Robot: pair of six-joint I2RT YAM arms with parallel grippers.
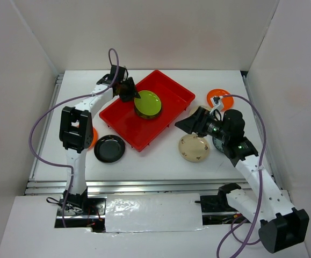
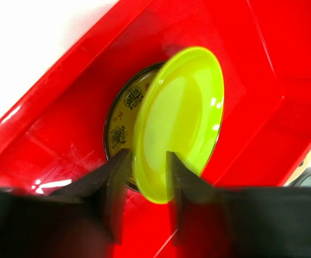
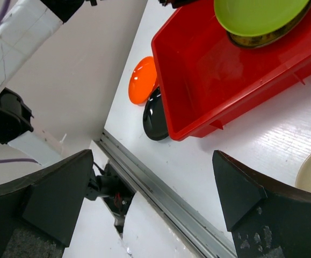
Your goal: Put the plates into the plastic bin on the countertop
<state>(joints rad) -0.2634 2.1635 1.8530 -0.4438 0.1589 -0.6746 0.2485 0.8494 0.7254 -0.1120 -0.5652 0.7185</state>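
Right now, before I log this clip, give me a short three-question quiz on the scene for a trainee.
1. True or false: the lime green plate lies inside the red bin, stacked on a dark patterned plate.
2. The right end effector is: A) open and empty; B) shut on a plate; C) out of view.
3. In the top view, how many plates lie on the countertop outside the bin?

Key
1. True.
2. A.
3. Six: the black plate, two beige plates, a grey-green plate and two orange plates, one right of the bin and one half hidden behind the left arm.
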